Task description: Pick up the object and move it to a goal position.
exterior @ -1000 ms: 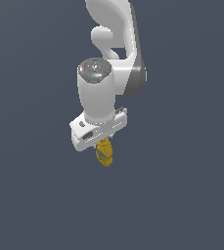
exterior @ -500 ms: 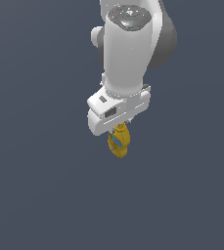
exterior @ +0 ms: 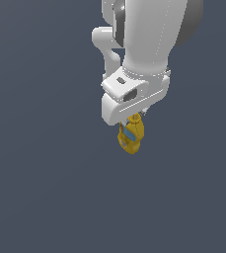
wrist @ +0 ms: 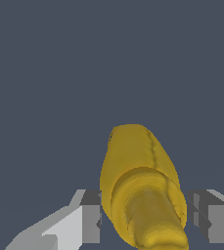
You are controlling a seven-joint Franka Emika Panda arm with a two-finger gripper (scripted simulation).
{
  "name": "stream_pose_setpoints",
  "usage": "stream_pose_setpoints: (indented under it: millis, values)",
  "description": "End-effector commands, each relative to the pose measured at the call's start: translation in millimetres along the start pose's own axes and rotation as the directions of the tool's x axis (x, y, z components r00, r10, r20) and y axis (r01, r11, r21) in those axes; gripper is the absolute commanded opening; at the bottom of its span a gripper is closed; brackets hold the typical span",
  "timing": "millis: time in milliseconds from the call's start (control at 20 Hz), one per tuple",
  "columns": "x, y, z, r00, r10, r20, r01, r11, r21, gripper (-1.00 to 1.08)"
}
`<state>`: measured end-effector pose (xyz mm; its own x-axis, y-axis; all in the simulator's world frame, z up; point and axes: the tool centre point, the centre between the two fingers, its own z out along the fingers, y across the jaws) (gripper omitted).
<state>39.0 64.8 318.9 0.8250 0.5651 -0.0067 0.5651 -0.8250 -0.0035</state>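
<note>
Overhead, the white Panda arm (exterior: 149,34) fills the upper part of the exterior view, its thick links descending to a blocky white hand housing. Plain slate-grey backdrop all round; no table edge or surface line can be made out in either view. Below the housing sits the gripper (exterior: 133,121), mostly masked by the housing itself from this angle. Wrist view shows the gripper (wrist: 145,219) more plainly: two grey-and-white fingers (wrist: 86,222), one on each side of the bottle, pressed against its flanks, jaws clenched on it. Mustard-yellow squeeze bottle (exterior: 131,136) hangs just under the housing in the exterior view, clear of anything beneath it, tilted rather than plumb, its rounded base lowest. A small blue label patch shows on the bottle's side facing the exterior view's left. In the wrist view the bottle (wrist: 140,180) runs away from the camera, narrower capped end nearest the lens, broad body beyond; cap ribbing too soft to confirm at this resolution.
</note>
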Motion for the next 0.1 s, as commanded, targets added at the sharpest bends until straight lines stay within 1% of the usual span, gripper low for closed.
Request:
stream_pose_setpoints:
  millis: [0,50]
  values:
    - [2.2,-1.0,-7.9,1.000,0.001,-0.007,-0.001,1.000,-0.003,-1.00]
    - [2.3,-1.1,-8.1,1.000,0.001,-0.007,-0.001,1.000,-0.003,-1.00]
